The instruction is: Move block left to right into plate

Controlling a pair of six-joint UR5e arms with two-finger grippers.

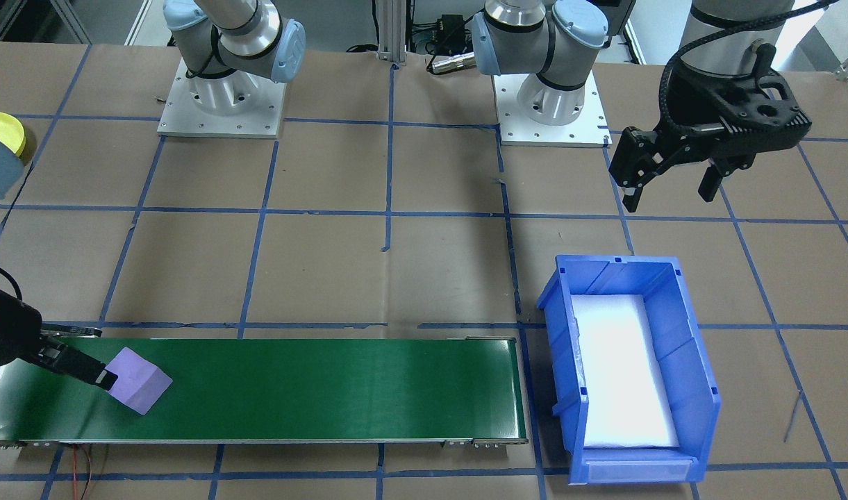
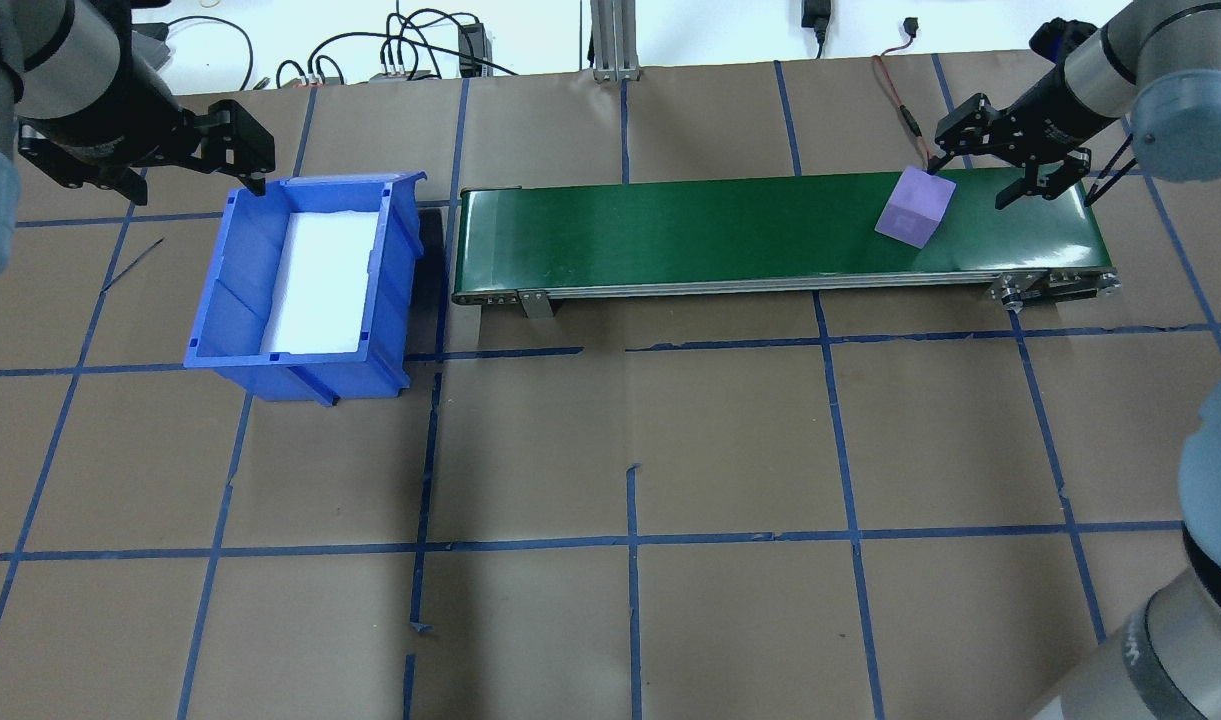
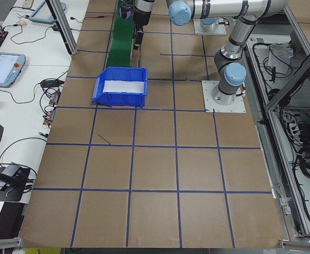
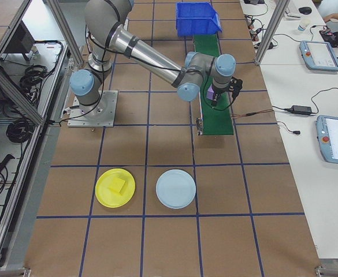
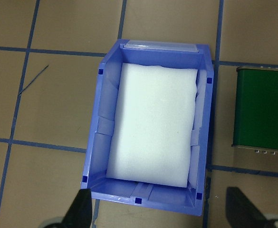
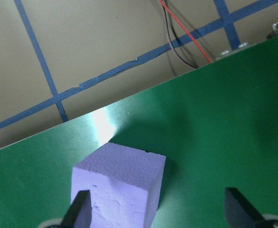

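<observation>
Purple foam block (image 2: 914,206) sits on the green conveyor belt (image 2: 670,225), at the belt's end on my right side, resting flat, rotated so a corner faces along the belt. My right end effector (image 2: 978,177) is over that end with its fingers spread, nothing pinched. In the right wrist view the block (image 6: 119,187) lies toward 7 o'clock, close against my one finger (image 6: 80,210); the other finger (image 6: 241,209) is well apart over bare belt. So the block is off-centre in the gap, not between the pads yet. From overhead, the block lies at about 8 o'clock from the end effector, one fingertip just beside its top corner; touching or not, cannot tell.

Block looks roughly cubic, no clear long axis, so my guess is the grasp only needs a shift sideways toward the block, plus a wrist turn to square up with its faces.

Right arm is clearly the nearer one. My left end effector (image 2: 185,150) hangs above the far rim of the blue bin (image 2: 300,290), fingers spread, empty; the bin holds only white foam padding (image 5: 153,126).

Yellow plate (image 4: 115,187) is on the desk well apart from the belt, next to a pale blue plate (image 4: 176,188). It already carries a yellow piece (image 4: 118,184). Transfer not yet done; grasp step is in hand, I judge.
</observation>
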